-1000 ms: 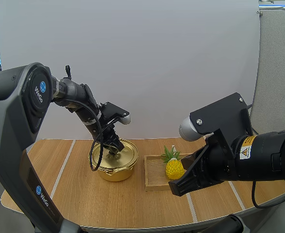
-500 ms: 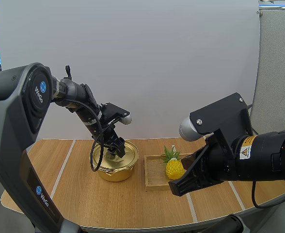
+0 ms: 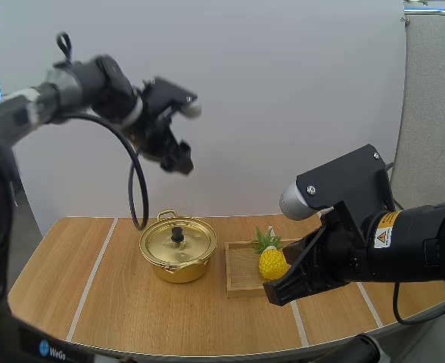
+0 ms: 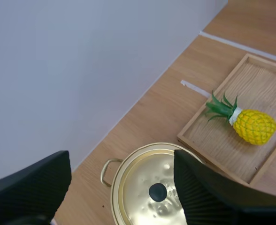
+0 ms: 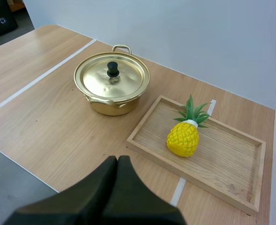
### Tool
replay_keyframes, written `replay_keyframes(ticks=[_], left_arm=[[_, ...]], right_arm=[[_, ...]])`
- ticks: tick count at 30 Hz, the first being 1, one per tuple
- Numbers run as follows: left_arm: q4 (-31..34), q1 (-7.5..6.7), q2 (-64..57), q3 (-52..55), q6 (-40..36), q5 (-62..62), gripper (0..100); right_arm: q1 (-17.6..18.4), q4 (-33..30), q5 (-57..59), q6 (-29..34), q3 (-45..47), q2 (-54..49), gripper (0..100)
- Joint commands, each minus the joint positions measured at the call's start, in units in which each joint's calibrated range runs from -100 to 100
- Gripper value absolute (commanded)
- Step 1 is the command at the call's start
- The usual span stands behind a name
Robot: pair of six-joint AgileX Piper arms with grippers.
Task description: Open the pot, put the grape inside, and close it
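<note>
Lid point(image 3: 181, 243) lies square on the gold pot point(image 3: 175, 271), black knob point(image 3: 177, 234) up, directly below the left hand point(image 4: 121, 159). Half a second ago that hand was down at the knob. Now it has swung high above the bench point(image 3: 132, 310), its two fingers standing wide apart with nothing between them. The grasp came away empty and the pot is shut, so in my judgement the opening step has to be tried again from above before any fruit can go in.

The fruit on offer is a yellow pineapple point(image 3: 272, 262), not a grape. It lies on its side in the wooden tray point(image 3: 241, 286), below and to one side of the left hand and just ahead of the right hand point(image 5: 118, 160). The right hand has not moved; its fingers lie together as one dark wedge, holding nothing, low over the bench's near edge.

In the high view the left hand is turned so that its spread is hard to read; the wrist view settles it. The right arm's bulk hides the tray's near right corner there. The lid hides what is in the pot, which is probably empty.
</note>
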Motion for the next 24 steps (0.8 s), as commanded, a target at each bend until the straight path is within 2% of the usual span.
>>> replay_keyframes(ticks=[1, 14, 24], left_arm=[[-1.2, -0.16, -4.2, -3.5, -0.8, 4.9, 100], [-0.7, -0.16, -22.0, -10.1, -2.9, 7.8, 100], [2.3, -0.16, -33.5, -10.1, -9.4, 12.4, 100]], right_arm=[[-0.2, 0.1, 0.0, 0.0, 0.1, -0.4, 0], [-0.2, 0.1, 0.0, 0.0, 0.1, -0.4, 0], [-0.2, 0.1, -0.2, 0.0, 0.1, -0.4, 0]])
